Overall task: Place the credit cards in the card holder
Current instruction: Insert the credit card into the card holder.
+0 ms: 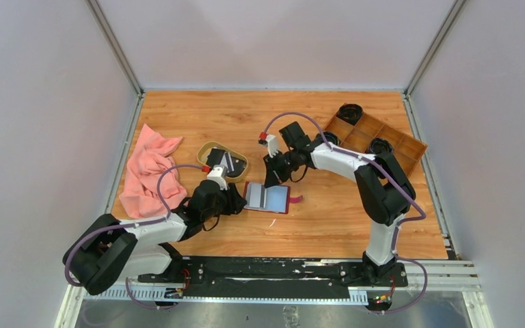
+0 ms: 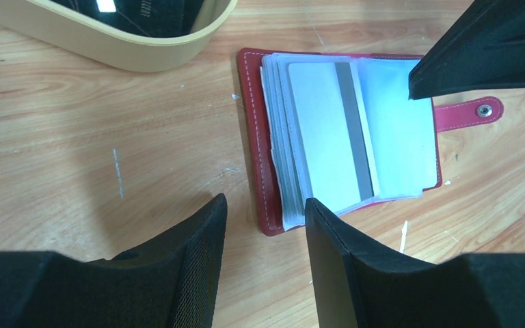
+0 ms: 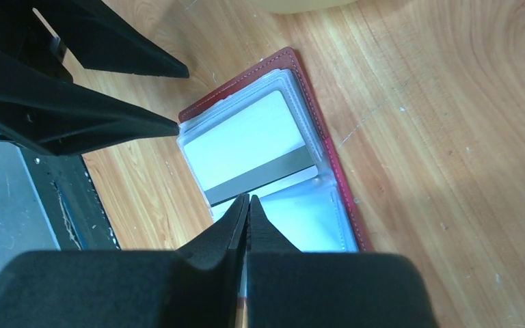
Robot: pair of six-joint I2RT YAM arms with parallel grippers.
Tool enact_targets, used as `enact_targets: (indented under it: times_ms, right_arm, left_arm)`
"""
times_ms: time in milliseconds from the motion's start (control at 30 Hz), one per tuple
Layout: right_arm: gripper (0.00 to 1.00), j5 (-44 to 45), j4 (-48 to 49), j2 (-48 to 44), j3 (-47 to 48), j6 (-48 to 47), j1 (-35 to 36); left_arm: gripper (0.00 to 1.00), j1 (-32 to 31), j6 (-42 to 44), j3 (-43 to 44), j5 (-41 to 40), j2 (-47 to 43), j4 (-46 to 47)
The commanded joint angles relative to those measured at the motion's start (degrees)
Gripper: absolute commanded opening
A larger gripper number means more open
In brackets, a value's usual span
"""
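The dark red card holder (image 1: 278, 199) lies open on the table, its clear pockets up. A white card with a grey stripe (image 2: 328, 137) lies on its open pages, also seen in the right wrist view (image 3: 253, 147). My right gripper (image 1: 272, 180) is shut, its tips (image 3: 246, 201) at the striped edge of that card; nothing shows between them. My left gripper (image 2: 265, 208) is open and empty, just off the holder's left edge (image 2: 249, 102). Black cards (image 1: 222, 161) lie in the tan dish (image 1: 240, 158).
A pink cloth (image 1: 147, 171) lies at the left. A brown wooden compartment tray (image 1: 383, 137) stands at the back right. The tan dish rim (image 2: 143, 55) sits close behind the left gripper. The holder's snap tab (image 2: 475, 113) sticks out to the right.
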Motion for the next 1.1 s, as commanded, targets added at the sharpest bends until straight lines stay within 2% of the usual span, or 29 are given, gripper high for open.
enact_targets:
  times_ms: [0,367,767,967,1067]
  right_arm:
    - [0.0,2.71,-8.29,3.07,2.86,-6.44,1.15]
    - [0.0,8.54,-8.75,7.69,4.57,-0.34,2.27]
    - [0.0,2.32,-8.45,10.09,6.96,4.92,3.44]
    - [0.0,-0.67,-7.34,10.48,7.72,6.36,3.41]
    - [0.0,-0.82,-7.26,10.14,7.74,5.35,3.21]
  left_arm:
    - [0.51,-0.5,0.39,-1.03,-3.35,-1.35,-3.58]
    - [0.54,-0.45,1.29,0.39,-4.92,3.66,-5.42]
    - [0.5,-0.49,0.99,2.21,-1.19,9.36,-5.33]
    - [0.5,-0.45,0.95,2.11,-1.31,8.51,-5.4]
    - [0.52,-0.47,0.81,1.46,-1.47,4.86,-5.42]
